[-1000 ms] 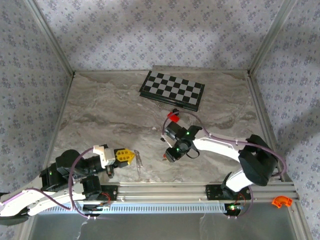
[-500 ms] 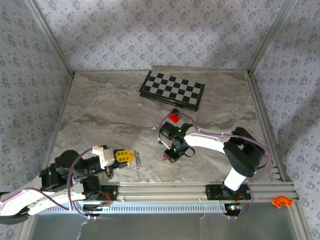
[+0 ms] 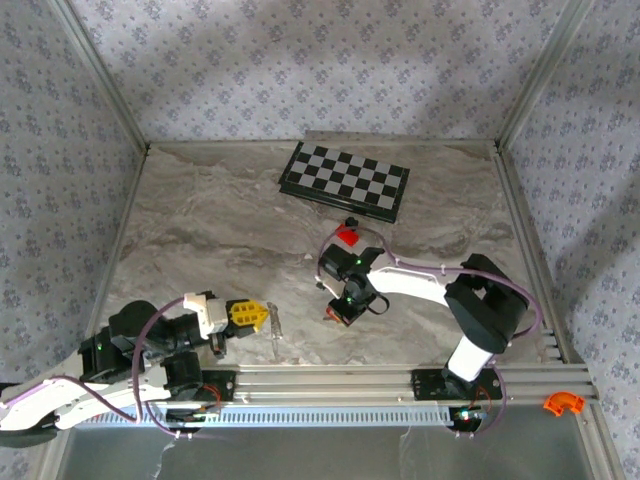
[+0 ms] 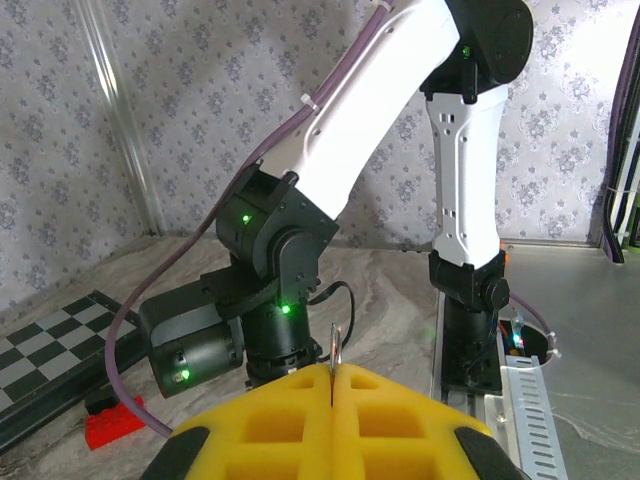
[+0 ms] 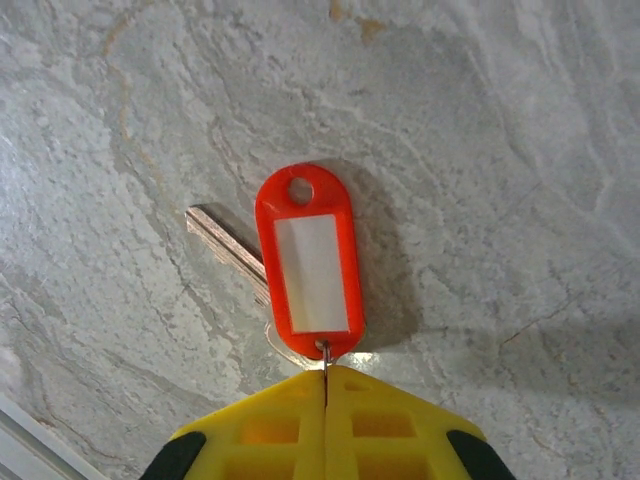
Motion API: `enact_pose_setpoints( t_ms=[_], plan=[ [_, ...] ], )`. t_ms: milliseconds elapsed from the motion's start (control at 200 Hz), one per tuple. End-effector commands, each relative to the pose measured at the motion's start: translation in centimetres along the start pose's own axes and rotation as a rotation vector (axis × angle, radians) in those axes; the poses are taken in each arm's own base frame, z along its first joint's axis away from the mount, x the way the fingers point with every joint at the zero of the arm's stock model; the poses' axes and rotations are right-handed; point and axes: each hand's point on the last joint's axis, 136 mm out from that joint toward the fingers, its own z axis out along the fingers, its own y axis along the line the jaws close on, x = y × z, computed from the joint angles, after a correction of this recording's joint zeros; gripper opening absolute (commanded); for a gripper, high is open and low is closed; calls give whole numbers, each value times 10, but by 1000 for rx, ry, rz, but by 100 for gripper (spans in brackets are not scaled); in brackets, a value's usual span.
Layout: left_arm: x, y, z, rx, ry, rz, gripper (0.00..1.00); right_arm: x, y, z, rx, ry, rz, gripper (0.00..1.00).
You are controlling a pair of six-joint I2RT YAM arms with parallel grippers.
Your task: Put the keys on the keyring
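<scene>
One key, red-orange tag, silvery blade; my right gripper clamped on its near end. One keyring, pinched in my closed left gripper.

Silvery key, red-orange tag, black-white chequered chessboard, grey-marbled table.

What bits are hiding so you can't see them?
- Key head: right wrist view, under the orange tag; just the blade sticks out.
- Wire loop on the tag: right wrist view, mostly swallowed by the shut right gripper.
- Keyring: left wrist view, a sliver pokes from the shut left gripper.
- Keyring's beads: top view, too small.
</scene>
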Motion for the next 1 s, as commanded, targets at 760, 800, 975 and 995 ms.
enact_pose_setpoints(
  t_ms=[760, 800, 975, 995],
  plan=[
    [-20, 1, -10, -9, -87, 21, 0, -13, -36, -18, 126, -701, 259, 0],
    [-21, 2, -10, -13, -92, 22, 0, -12, -35, -17, 123, -690, 253, 3],
    [-18, 2, -9, -16, -81, 21, 0, -4, -30, -21, 145, -601, 207, 27],
    [-18, 2, -8, -16, -81, 22, 0, -2, -30, -22, 149, -591, 207, 29]
  ],
)
